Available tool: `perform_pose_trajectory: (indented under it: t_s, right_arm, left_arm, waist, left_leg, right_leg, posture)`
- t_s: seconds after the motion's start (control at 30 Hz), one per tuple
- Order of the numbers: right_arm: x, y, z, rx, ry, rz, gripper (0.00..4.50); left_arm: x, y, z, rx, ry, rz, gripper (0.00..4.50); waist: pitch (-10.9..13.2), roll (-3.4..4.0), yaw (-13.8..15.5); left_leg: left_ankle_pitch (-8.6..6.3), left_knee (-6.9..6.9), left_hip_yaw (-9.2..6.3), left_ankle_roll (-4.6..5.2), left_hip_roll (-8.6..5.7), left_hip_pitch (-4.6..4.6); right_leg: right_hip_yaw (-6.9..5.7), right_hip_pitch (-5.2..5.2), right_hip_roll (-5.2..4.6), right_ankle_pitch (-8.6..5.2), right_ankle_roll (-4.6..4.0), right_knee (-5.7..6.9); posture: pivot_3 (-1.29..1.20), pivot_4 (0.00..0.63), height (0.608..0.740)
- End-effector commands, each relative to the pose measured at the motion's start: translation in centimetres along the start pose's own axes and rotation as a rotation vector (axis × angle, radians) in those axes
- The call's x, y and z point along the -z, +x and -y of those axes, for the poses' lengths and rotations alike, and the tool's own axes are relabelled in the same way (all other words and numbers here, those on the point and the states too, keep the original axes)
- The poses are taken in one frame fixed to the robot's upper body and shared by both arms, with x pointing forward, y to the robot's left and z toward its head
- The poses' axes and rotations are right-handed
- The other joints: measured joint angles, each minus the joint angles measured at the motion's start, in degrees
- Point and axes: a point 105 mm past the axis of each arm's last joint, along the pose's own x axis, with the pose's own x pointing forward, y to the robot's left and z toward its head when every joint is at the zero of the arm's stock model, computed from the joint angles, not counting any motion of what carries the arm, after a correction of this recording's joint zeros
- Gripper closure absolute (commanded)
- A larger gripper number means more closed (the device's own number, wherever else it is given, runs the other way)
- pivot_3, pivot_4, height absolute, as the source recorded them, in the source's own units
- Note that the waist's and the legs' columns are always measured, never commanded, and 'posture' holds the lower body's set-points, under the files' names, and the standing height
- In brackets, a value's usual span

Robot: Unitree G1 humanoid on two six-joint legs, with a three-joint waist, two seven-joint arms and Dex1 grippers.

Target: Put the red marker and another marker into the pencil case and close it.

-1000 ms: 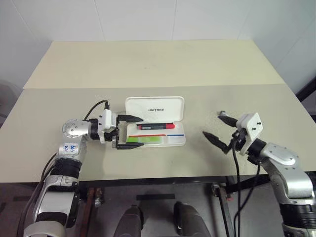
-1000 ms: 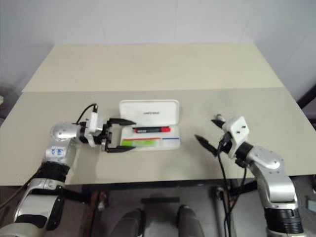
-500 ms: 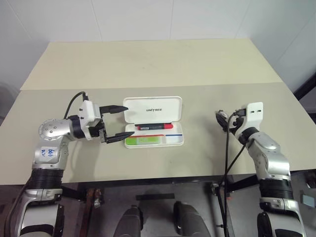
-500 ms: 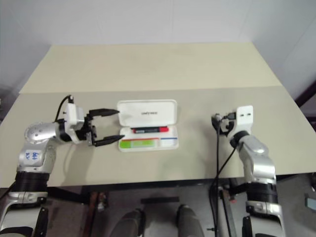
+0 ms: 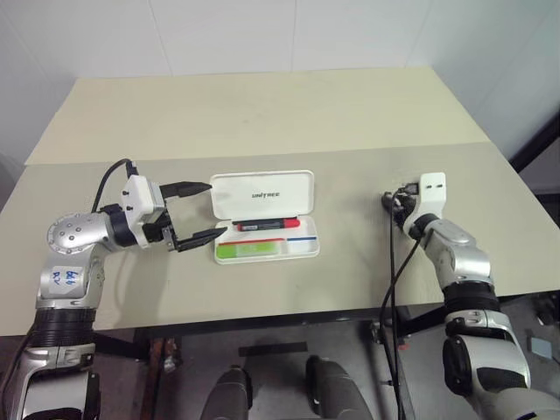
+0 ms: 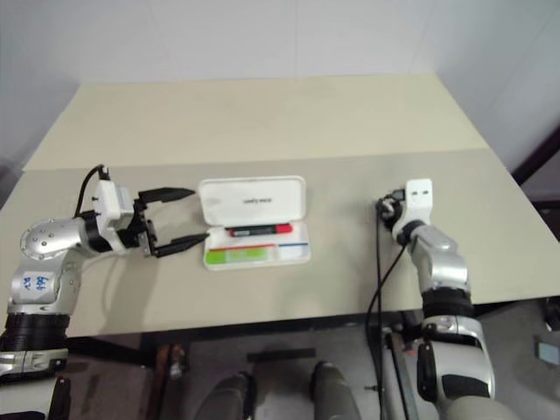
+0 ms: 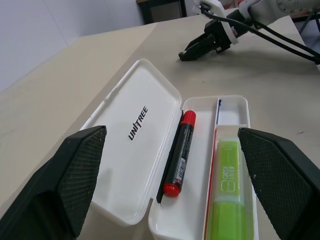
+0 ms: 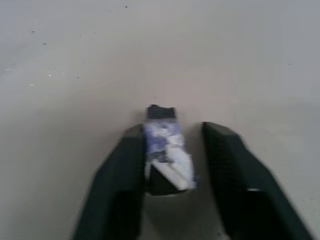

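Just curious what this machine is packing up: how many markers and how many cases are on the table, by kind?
Markers: 3, a slim red marker with black barrel, a black one beside it and a chunky light-green highlighter, all lying inside the case.
Cases: 1, a white hard plastic hinged pencil case, lid open.
Total: 4
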Motion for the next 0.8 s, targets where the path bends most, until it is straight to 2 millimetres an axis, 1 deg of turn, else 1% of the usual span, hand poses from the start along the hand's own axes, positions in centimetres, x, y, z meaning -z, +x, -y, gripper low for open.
perform_pose_trajectory:
  t_s: [0.03,0.07,0.17,0.23,0.3,0.4,0.5,0.53,0.6,0.63,0.7,0.8]
  right_arm:
    - [0.0,0.0,-0.9,-0.044,-0.054,0.000,4.09]
    - [-0.2,0.0,-1.1,-0.059,-0.072,0.010,4.10]
    - [-1.5,-0.4,-2.8,-0.175,-0.178,0.073,4.10]
    - [-3.1,-1.4,-5.1,-0.353,-0.285,0.141,4.10]
    - [-4.0,-2.3,-6.6,-0.494,-0.375,0.178,4.10]
    - [-4.6,-3.0,-7.5,-0.605,-0.470,0.181,4.10]
    - [-5.0,-3.2,-7.7,-0.645,-0.489,0.186,4.10]
    - [-5.5,-3.6,-9.2,-0.755,-0.511,0.196,4.10]
    - [-6.0,-4.3,-10.9,-0.891,-0.543,0.205,4.10]
    - [-5.8,-5.0,-12.1,-0.992,-0.550,0.198,4.10]
    - [-4.8,-5.9,-13.5,-1.137,-0.553,0.160,4.10]
    - [-3.5,-6.1,-14.3,-1.221,-0.605,0.100,4.10]
  left_arm:
    - [-1.1,-0.7,-0.5,-0.022,0.041,0.010,0.00]
    - [-1.1,-0.7,-0.5,-0.023,0.041,0.010,0.00]
    - [-1.1,-0.6,-0.5,-0.021,0.040,0.011,0.00]
    - [-1.0,-0.5,-0.4,-0.012,0.038,0.013,0.00]
    - [-0.9,-0.4,-0.4,-0.004,0.035,0.014,0.00]
    - [-0.7,-0.4,-0.4,0.002,0.033,0.014,0.00]
    - [-0.6,-0.3,-0.5,0.003,0.032,0.013,0.00]
    - [-0.4,-0.2,-0.4,0.012,0.029,0.011,0.00]
    - [-0.2,-0.1,-0.3,0.024,0.027,0.007,0.00]
    - [-0.1,-0.1,-0.2,0.029,0.025,0.008,0.00]
    - [0.1,0.1,-0.1,0.036,0.024,0.008,0.00]
    - [0.2,0.2,0.1,0.043,0.023,0.008,0.00]
  waist:
    - [0.0,0.00,0.0]
    - [0.0,0.00,0.0]
    - [0.0,0.00,-0.1]
    - [0.0,0.05,-0.2]
    - [0.1,0.08,-0.2]
    - [0.1,0.10,-0.2]
    - [0.1,0.10,0.0]
    - [0.1,0.10,0.0]
    - [0.1,0.14,-0.2]
    - [0.1,0.14,-0.3]
    - [0.1,0.14,-0.2]
    - [0.1,0.14,0.0]
  left_leg:
    - [0.00,0.02,0.00,0.00,-0.01,0.00]
    - [0.00,0.04,0.00,0.00,-0.02,0.00]
    - [0.00,0.02,0.02,0.00,-0.03,-0.01]
    - [0.00,-0.04,0.02,0.00,-0.02,-0.03]
    - [0.00,-0.06,0.03,-0.01,-0.02,-0.09]
    - [-0.01,-0.07,0.04,-0.01,-0.04,-0.11]
    - [-0.01,-0.05,0.03,-0.01,-0.04,-0.11]
    - [-0.01,-0.05,0.02,-0.01,-0.04,-0.10]
    - [-0.01,-0.06,0.04,-0.01,-0.03,-0.10]
    - [-0.01,-0.06,0.05,-0.01,-0.03,-0.09]
    - [-0.01,-0.05,0.02,-0.01,-0.02,-0.09]
    - [-0.02,-0.06,0.00,-0.03,-0.02,-0.11]
  right_leg:
    - [0.00,0.01,-0.01,0.00,0.00,0.00]
    - [0.01,0.01,-0.02,0.01,0.01,0.00]
    - [0.02,0.00,-0.02,0.01,0.02,0.00]
    - [0.02,-0.05,-0.01,0.01,0.02,-0.01]
    - [0.02,-0.12,0.00,-0.01,0.05,-0.02]
    - [0.02,-0.11,-0.02,-0.02,0.07,-0.10]
    - [0.01,-0.09,-0.02,-0.01,0.08,-0.12]
    - [0.01,-0.09,-0.02,-0.01,0.08,-0.11]
    - [0.02,-0.11,-0.01,-0.01,0.07,-0.08]
    - [0.02,-0.11,-0.01,-0.01,0.07,-0.06]
    - [0.00,-0.10,0.00,-0.01,0.07,-0.07]
    - [-0.02,-0.10,-0.01,-0.02,0.07,-0.12]
  posture:
    - [0.00,0.150,0.740]
    - [0.00,0.150,0.740]
    - [0.00,0.150,0.740]
    - [0.00,0.150,0.740]
    - [0.00,0.150,0.740]
    - [0.00,0.150,0.740]
    - [0.00,0.150,0.740]
    - [0.00,0.150,0.740]
    - [0.00,0.150,0.740]
    - [0.00,0.150,0.740]
    - [0.00,0.150,0.740]
    - [0.00,0.150,0.740]
